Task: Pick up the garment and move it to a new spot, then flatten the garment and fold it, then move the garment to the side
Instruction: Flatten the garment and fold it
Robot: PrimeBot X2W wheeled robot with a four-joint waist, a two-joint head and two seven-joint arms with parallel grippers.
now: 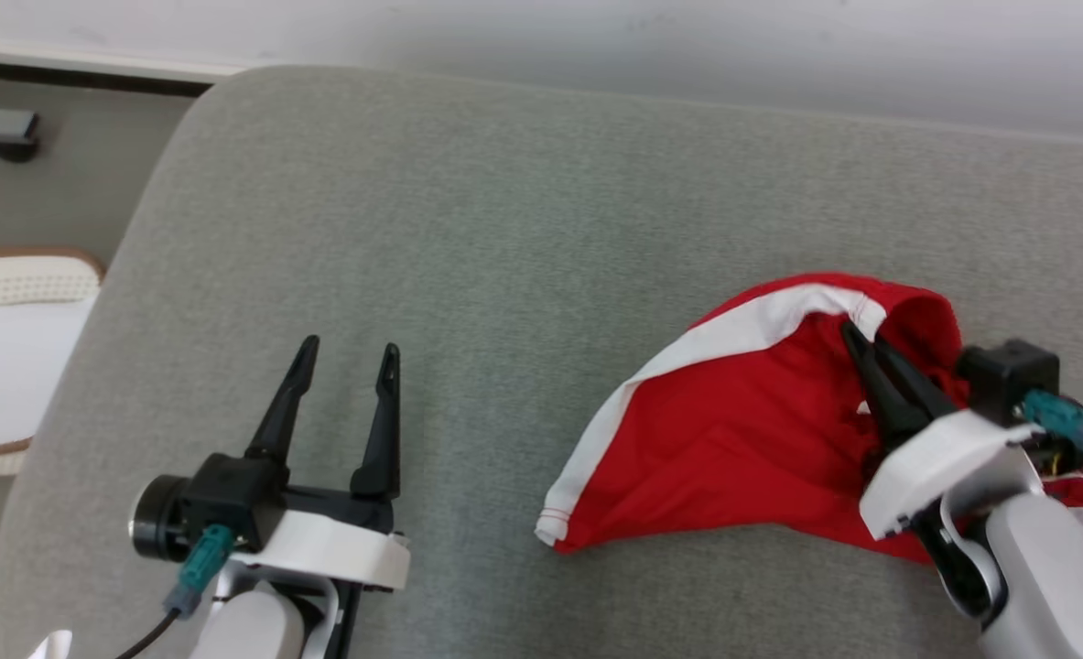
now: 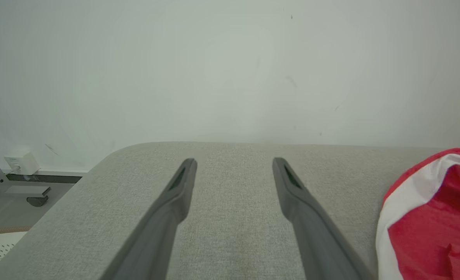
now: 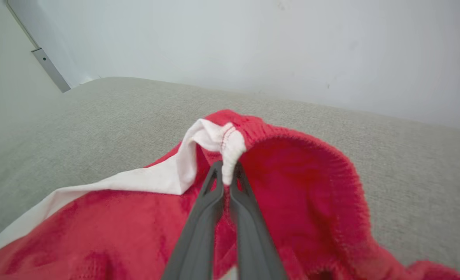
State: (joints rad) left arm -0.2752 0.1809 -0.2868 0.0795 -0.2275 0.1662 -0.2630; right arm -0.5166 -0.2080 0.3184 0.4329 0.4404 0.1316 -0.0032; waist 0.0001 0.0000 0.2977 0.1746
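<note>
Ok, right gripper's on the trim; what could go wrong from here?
The right gripper pinches only a thin bit of white trim on the garment; it may slip out on lifting. The left gripper is open, away from the garment, so it would likely hang bunched from one point.

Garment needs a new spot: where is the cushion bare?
Bare grey cushion runs from the left gripper to the far edge, and between that gripper and the red garment. Crowded at right: the right gripper pinches the garment there.
</note>
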